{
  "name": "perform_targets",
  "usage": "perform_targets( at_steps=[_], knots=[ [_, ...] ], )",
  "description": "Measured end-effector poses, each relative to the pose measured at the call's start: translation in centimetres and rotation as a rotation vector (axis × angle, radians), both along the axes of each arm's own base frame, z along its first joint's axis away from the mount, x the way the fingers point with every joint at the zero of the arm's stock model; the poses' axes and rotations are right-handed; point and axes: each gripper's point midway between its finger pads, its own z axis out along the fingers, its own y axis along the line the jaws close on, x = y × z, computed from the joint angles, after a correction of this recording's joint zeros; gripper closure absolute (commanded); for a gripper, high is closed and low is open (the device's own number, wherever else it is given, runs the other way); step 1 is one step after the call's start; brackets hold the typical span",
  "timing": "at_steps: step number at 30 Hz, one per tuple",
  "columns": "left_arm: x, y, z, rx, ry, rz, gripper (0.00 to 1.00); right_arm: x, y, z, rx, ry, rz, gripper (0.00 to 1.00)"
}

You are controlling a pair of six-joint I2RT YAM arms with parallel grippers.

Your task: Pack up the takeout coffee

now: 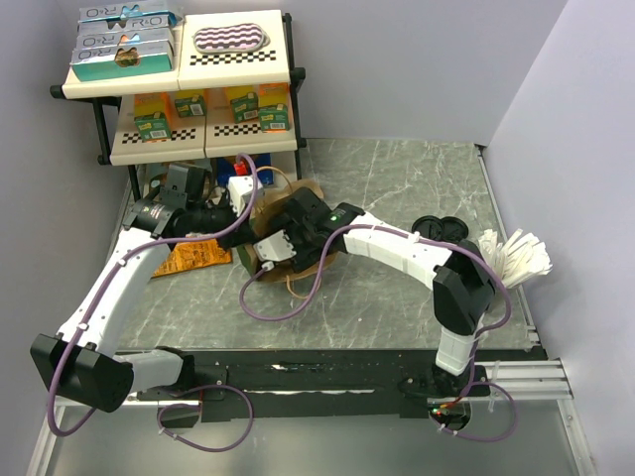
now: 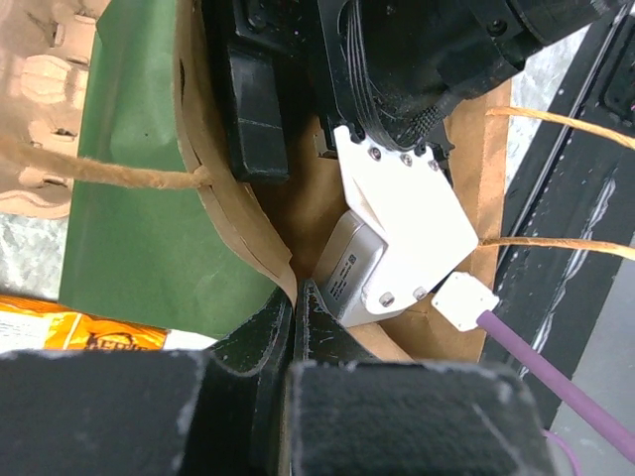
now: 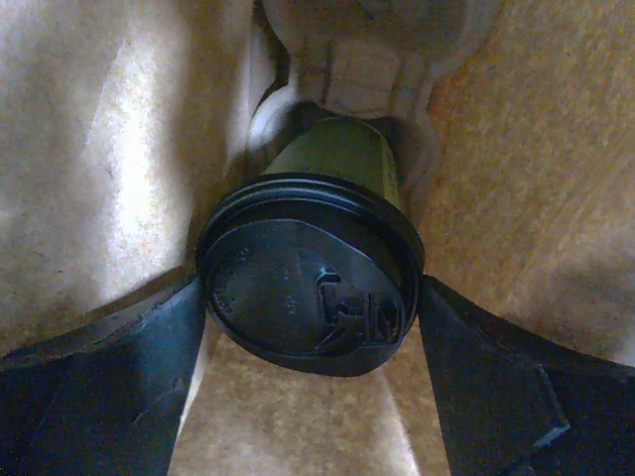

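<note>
Takeout coffee (image 3: 337, 159): small green paper cup, round black lid (image 3: 298, 307) on, deep inside a brown paper bag (image 3: 109, 159). The cup's base is seated in a pale moulded-pulp cup carrier (image 3: 367, 59) at the bag's far end, and the cup leans toward the camera. The right gripper (image 3: 313, 297) is inside the bag with its black fingers (image 3: 119, 387) spread wide, one on each side of the lid. Both tips sit against the lid rim, so it reads as a grip on the cup at the lid. Bag walls are close on both sides. The cup does not show in the top view, where the right arm's wrist covers the bag mouth. The bag stands upright mid-table. The left gripper (image 2: 295, 317) is closed tight, pinching the bag's rim edge at the mouth. The right arm's white camera mount (image 2: 407, 208) is just beyond it, inside the opening, with a purple cable (image 2: 536, 367) trailing off. A twine bag handle (image 2: 99, 171) crosses a flat green paper surface (image 2: 139, 218) just outside the mouth. An orange snack packet (image 1: 193, 256) is beside the bag on the grey marble table (image 1: 397, 307). Loose black lids (image 1: 442, 228) and a white fanned bundle (image 1: 516, 258) are well to the right. A shelf rack (image 1: 179, 109) with boxes stands at the back left.
</note>
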Motion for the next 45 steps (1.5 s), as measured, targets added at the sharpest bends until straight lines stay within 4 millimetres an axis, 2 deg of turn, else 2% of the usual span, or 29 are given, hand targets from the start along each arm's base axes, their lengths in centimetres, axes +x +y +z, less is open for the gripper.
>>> perform_targets(
  at_steps=[5,6,7,8,20,31,35,45],
  knots=[
    [0.0,-0.4,0.4,-0.033,0.012,0.004,0.99,-0.5,-0.8,0.5,0.006,0.029,-0.027,0.24],
    [0.0,-0.6,0.6,-0.041,0.011,0.002,0.99,-0.6,-1.0,0.7,0.007,0.037,-0.036,0.13],
    [0.1,-0.7,0.7,-0.049,0.009,0.000,0.99,-0.8,-1.2,1.0,0.009,0.046,-0.044,0.12],
    [0.1,-0.8,0.9,-0.059,0.009,-0.002,0.99,-1.0,-1.4,1.3,0.012,0.055,-0.054,0.01],
    [-0.6,-1.9,1.6,-0.129,0.048,-0.026,0.99,-2.8,-2.4,4.4,0.087,0.082,-0.091,0.00],
    [-1.0,-2.5,1.2,-0.156,0.096,-0.055,0.99,-4.4,-2.8,5.4,0.100,0.148,-0.091,0.00],
    [-1.2,-2.9,0.9,-0.169,0.132,-0.078,0.99,-4.7,-2.4,7.9,0.156,0.155,-0.098,0.00],
    [-0.4,-1.9,1.0,-0.216,0.297,-0.111,0.99,-4.7,-0.6,16.8,0.405,0.126,-0.150,0.00]
  ],
)
